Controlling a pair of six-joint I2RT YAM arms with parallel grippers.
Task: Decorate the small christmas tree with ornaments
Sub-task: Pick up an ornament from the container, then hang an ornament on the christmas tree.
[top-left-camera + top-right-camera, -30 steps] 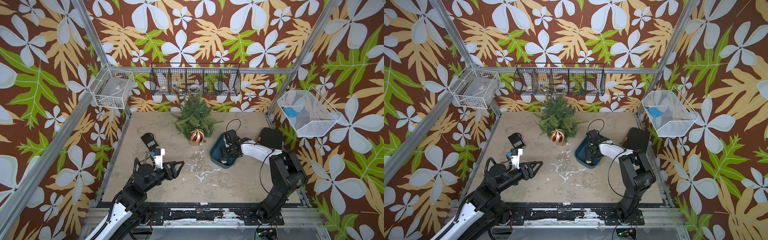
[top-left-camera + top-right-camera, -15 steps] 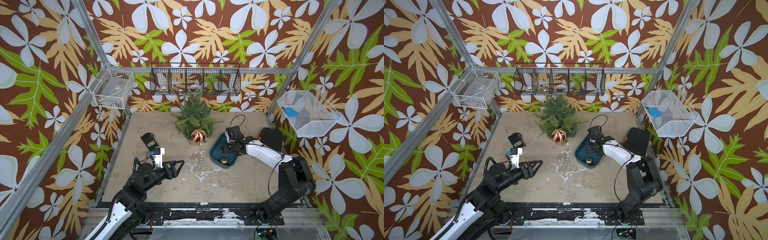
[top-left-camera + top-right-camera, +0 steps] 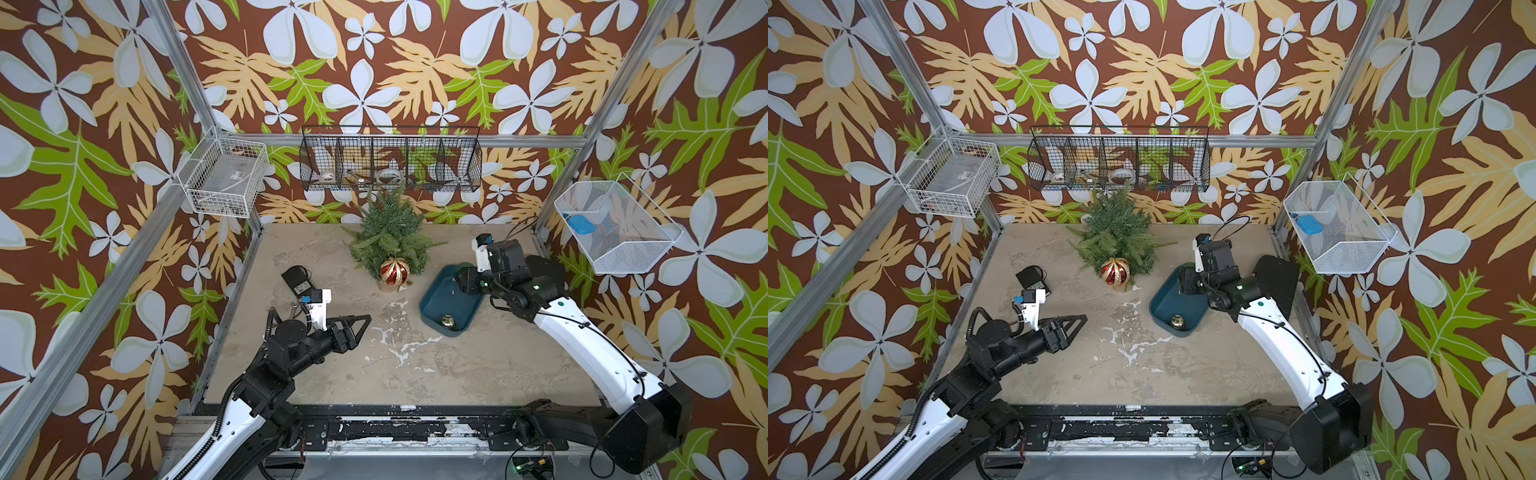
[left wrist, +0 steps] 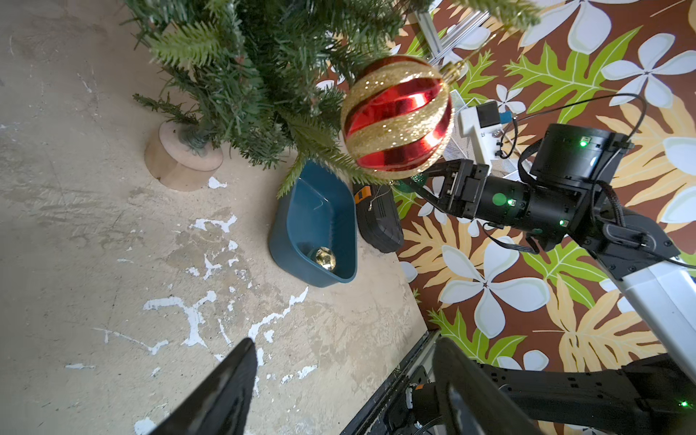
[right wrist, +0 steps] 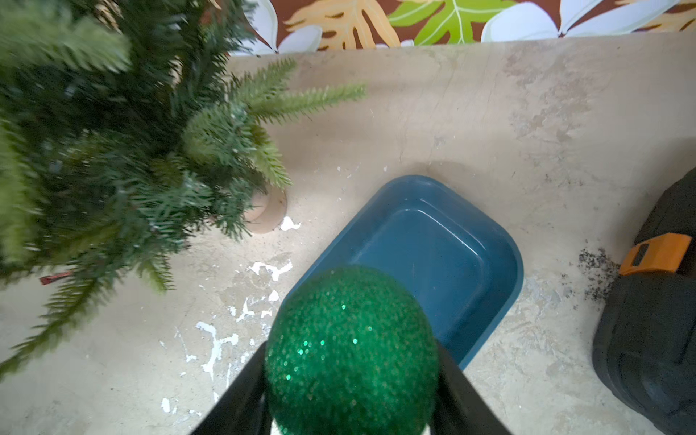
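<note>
R gripper clamped on the green glitter ornament, pads across its widest part and the ball filling the gap. It's held in the air over the far end of the blue tray, just beside the low branches of the small christmas tree; no needle contact as far as I can tell. L gripper has jaws wide apart w/ nothing in them, high over the table, well apart from the tree and aimed toward it. Red/gold striped ornament already hangs on a low front branch above the tan base. Small gold ornament sits in the near corner of the tray, untouched. Handling, my guess: baubles are light, hollow and thin-shelled, so prob fragile and need only a gentle squeeze. A round body can squirt out of the pads, though glitter gives more bite than the shiny ones. Best hold is across the equator w/ cap and loop left free. Loop on the green one isn't visible in the R wrist view, so can't tell which way it faces. Branches are soft and bendy and will sag under load.
</note>
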